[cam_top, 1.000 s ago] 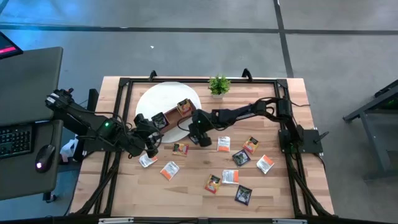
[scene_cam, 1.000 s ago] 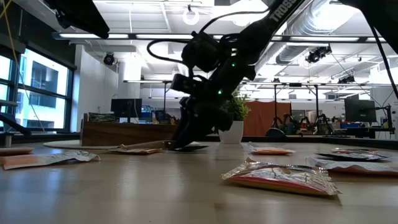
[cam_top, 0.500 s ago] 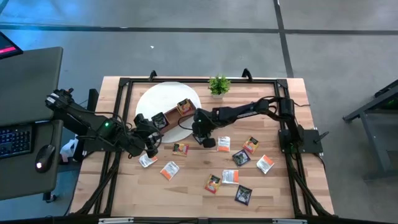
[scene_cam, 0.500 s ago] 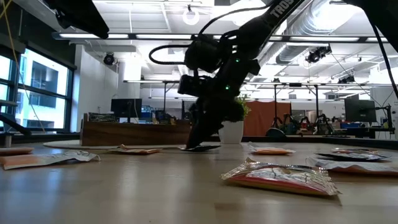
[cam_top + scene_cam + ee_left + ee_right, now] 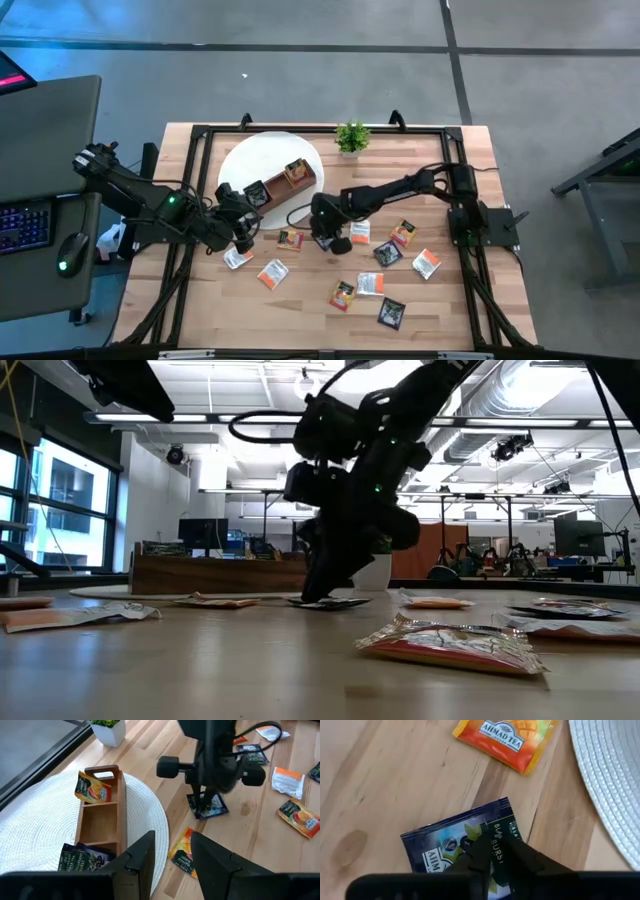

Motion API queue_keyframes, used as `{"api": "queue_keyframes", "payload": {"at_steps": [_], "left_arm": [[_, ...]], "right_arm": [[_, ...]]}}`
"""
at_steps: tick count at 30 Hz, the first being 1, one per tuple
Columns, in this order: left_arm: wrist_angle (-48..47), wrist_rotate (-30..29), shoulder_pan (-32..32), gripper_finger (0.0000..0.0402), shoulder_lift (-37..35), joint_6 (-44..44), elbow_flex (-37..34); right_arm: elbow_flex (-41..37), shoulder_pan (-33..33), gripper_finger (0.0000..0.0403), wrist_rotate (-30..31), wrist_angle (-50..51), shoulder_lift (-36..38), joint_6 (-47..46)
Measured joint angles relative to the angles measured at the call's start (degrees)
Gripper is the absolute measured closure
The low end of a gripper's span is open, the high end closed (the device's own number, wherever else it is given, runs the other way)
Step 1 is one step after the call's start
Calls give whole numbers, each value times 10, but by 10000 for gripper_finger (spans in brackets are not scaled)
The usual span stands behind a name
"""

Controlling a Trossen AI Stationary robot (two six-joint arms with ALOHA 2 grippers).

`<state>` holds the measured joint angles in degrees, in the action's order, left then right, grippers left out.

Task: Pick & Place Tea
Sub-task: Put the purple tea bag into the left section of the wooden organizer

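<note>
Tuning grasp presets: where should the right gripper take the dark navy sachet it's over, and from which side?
The dark navy sachet lies flat on the wooden table, so likely only its edges give purchase. Come straight down and pinch the free edge facing the orange sachet. The right gripper is already on it from above, fingers nearly together.

Grey floor [image 5: 300, 60], side desk [image 5: 45, 130] with keyboard [image 5: 25, 222], bright ceiling lights [image 5: 300, 385].
</note>
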<state>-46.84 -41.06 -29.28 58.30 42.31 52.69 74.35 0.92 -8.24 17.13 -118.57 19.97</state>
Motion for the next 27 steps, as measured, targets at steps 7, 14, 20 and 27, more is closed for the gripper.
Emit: {"api": "queue_keyframes", "payload": {"at_steps": [7,14,20,27], "left_arm": [[0,0,0,278,0,0,0],[0,0,0,278,0,0,0],[1,1,0,278,0,9,0],[1,1,0,278,0,11,0]], "right_arm": [[0,-20,289,24,-4,7,50],[-3,-23,223,39,-13,5,59],[-30,-8,225,17,-26,-8,46],[-52,4,297,-12,-30,-6,46]]}}
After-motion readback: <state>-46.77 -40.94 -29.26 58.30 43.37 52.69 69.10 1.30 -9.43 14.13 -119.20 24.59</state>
